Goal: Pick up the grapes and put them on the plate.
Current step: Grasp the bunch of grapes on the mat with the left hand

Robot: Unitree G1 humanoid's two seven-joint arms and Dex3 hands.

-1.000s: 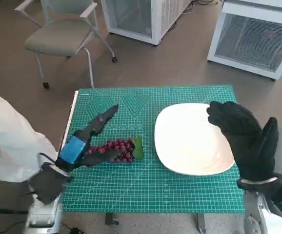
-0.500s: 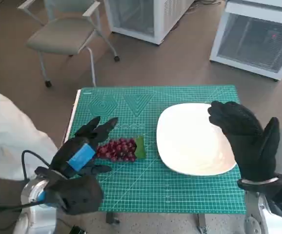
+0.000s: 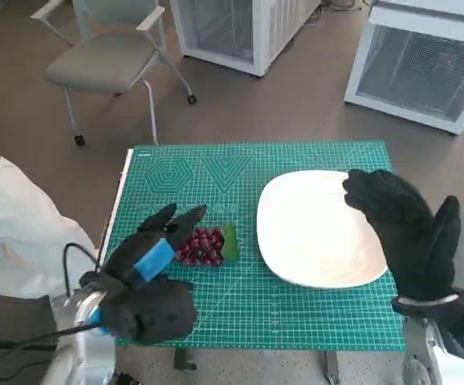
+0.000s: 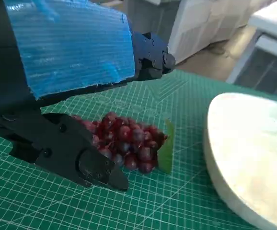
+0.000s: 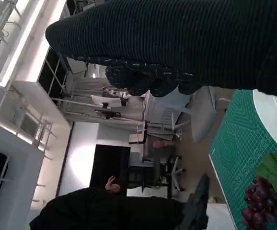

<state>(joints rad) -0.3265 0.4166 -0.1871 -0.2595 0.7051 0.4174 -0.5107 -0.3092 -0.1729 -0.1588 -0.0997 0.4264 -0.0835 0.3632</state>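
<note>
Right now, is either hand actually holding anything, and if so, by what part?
Nothing is held. The left hand is open near the grapes, which lie on the mat. The right hand hangs open over the plate.

We see the right hand [image 3: 404, 228] in a black ribbed knit glove, matt and soft-looking. The left hand [image 3: 148, 257] shows hard black plastic fingers [image 4: 100, 170] with a dull sheen, and crinkled blue tape [image 4: 69, 45] with a slight gloss across its back. The grapes [image 4: 124, 143] look smooth and shiny dark red, their leaf [image 4: 166, 153] matt green. The plate [image 3: 316, 228] is smooth, white, faintly glossy. The green cutting mat [image 3: 296, 313] is matt with fine white printed lines. The chair [image 3: 107, 60] has a grey cloth seat on pale metal legs.
</note>
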